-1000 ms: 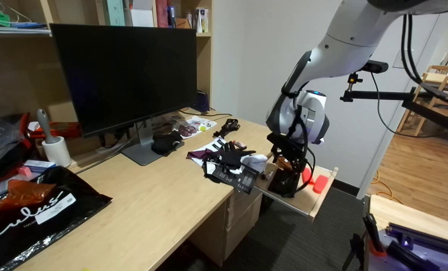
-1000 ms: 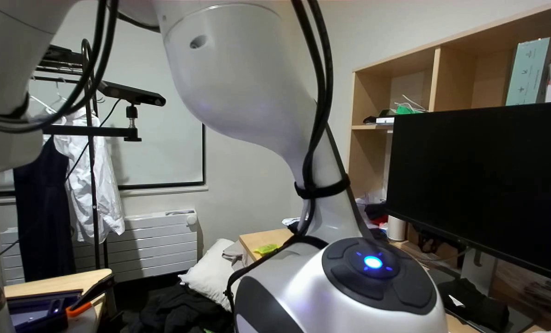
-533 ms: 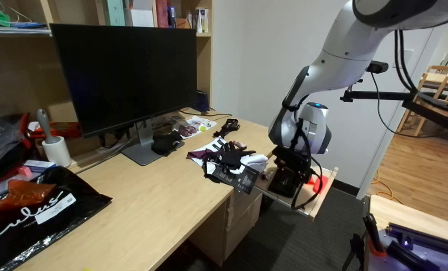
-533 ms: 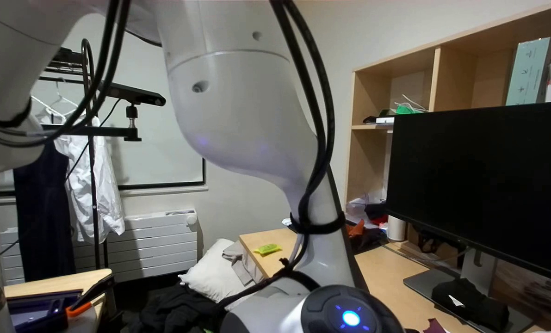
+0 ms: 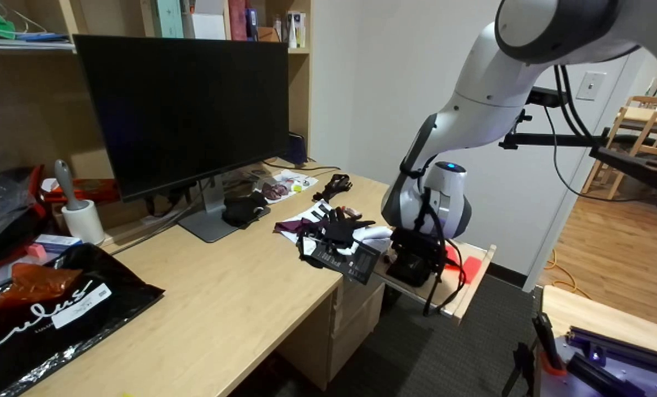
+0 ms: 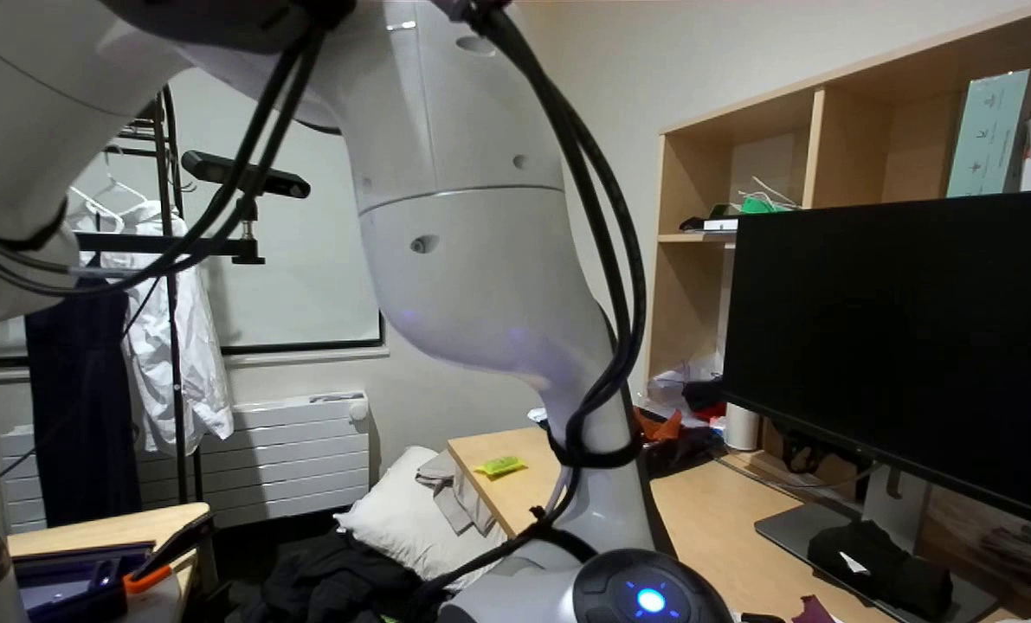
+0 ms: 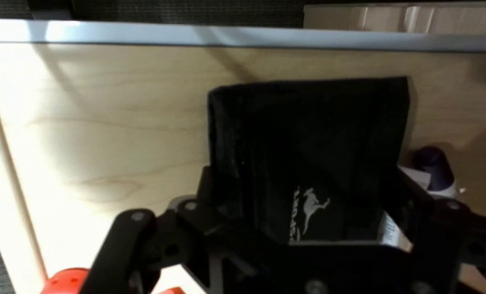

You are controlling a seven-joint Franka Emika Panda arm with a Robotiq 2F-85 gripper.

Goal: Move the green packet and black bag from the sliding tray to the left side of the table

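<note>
In wrist view, black bag [image 7: 316,130] lies on sliding tray [image 7: 104,122]: squarish, top edge running 9-to-3, sides 12-to-6, kangaroo print [image 7: 314,206] down nr 6 w/ lettering along 12-to-6. Gripper [image 7: 305,183] stands wide, one finger on bag's 9 o'c side, other on 3 o'c side; too dark to tell if either touches it. Dark cap [image 7: 432,166] just beside bag at 3, red thing [image 7: 65,281] well apart at 8. In an exterior view, green packet [image 6: 500,467] lies on table [image 6: 723,519] nr far end, long axis approx 9-to-3.

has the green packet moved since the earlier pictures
No, neither way; in an exterior view, the green packet keeps its place relative to the table.
</note>
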